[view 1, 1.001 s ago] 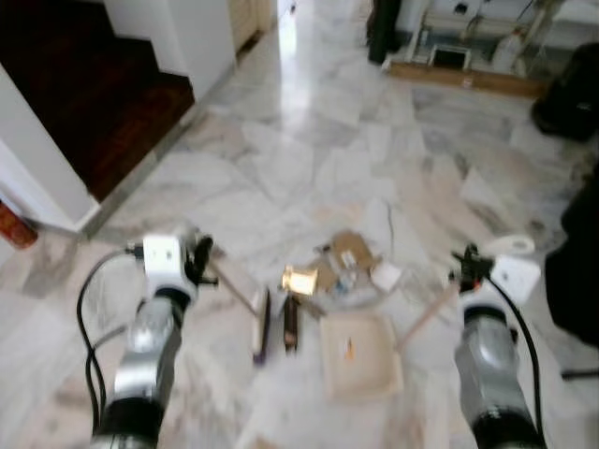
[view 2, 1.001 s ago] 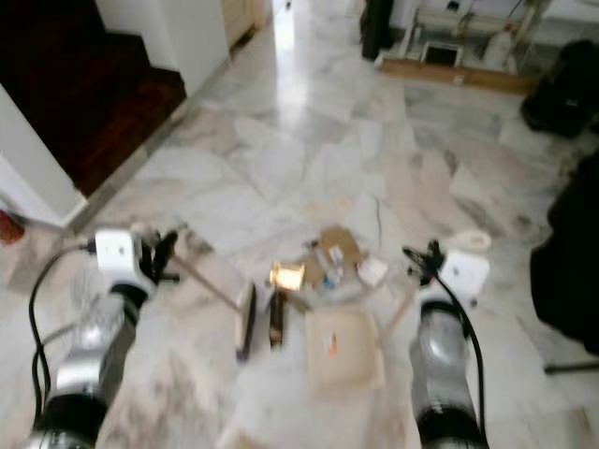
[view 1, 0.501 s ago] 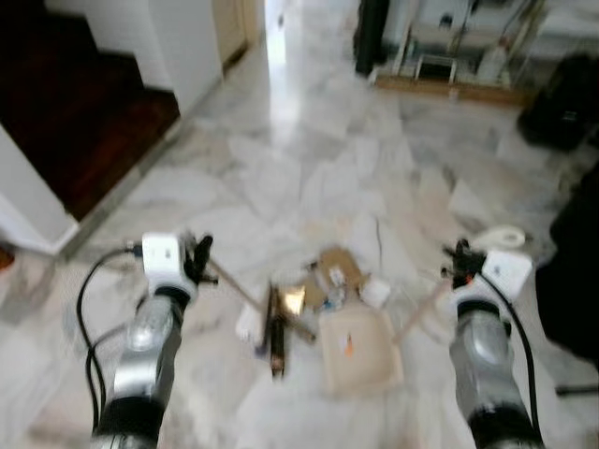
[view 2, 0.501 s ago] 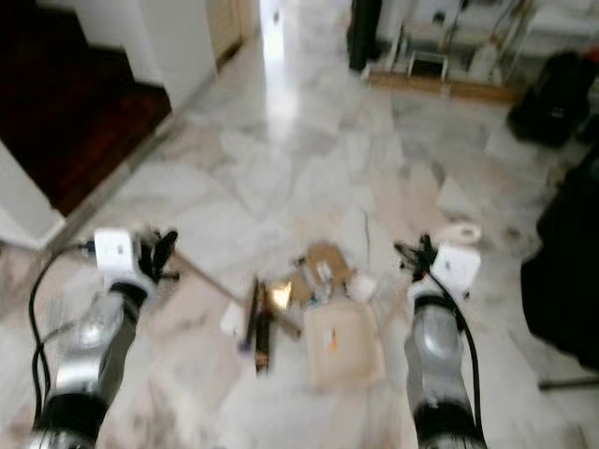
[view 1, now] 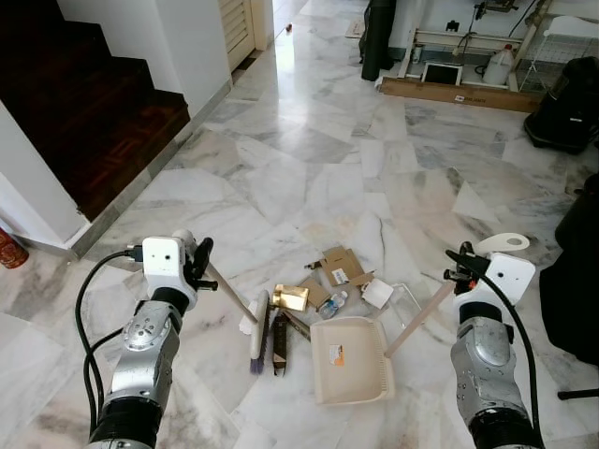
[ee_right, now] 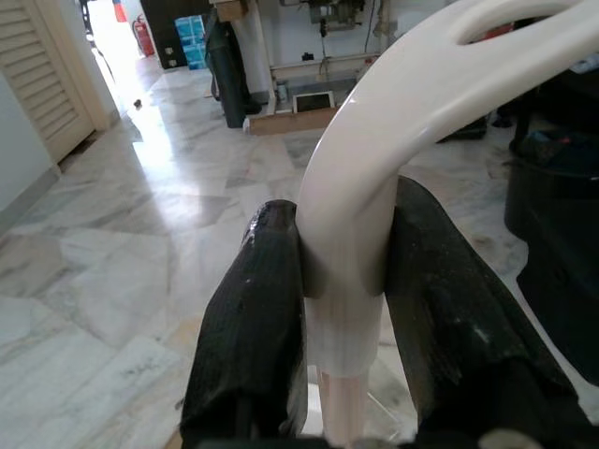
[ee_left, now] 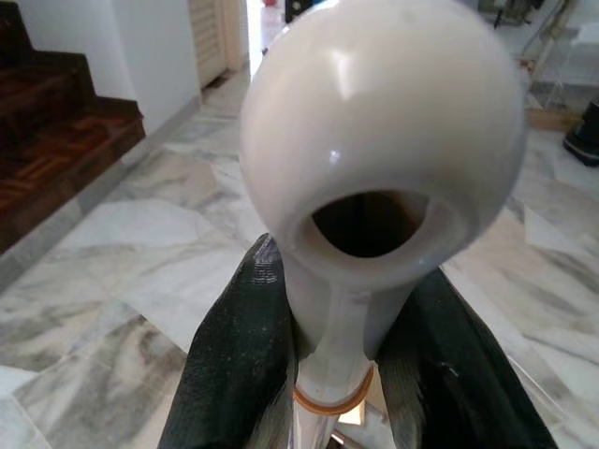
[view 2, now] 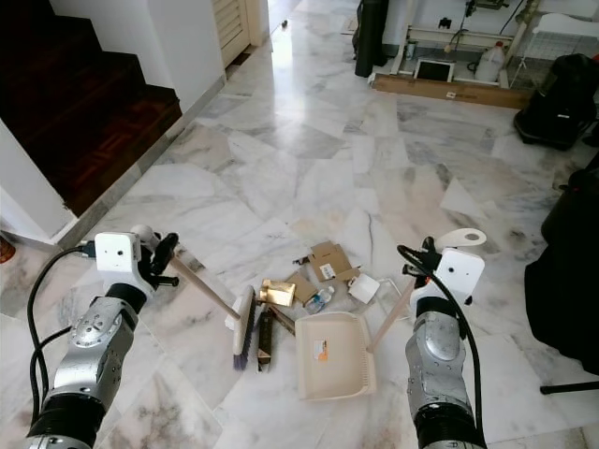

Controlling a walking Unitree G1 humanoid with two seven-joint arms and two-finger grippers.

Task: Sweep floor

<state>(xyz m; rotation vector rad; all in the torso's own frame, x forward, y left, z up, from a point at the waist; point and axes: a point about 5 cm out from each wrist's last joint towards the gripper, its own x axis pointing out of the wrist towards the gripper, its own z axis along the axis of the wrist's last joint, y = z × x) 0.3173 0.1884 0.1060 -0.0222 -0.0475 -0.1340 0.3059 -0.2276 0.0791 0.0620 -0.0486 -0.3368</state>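
I was mid-sweep: left gripper clamped on the broom, right gripper clamped on the dustpan handle. The litter lay between brush and pan mouth; next I judged a push toward the pan was needed. Polished marble floor, stairs to my left.

Marble floor carries dustpan, brush, cardboard scraps.

Two silver arms — white wrist boxes, black cables (looped) — black jaws.
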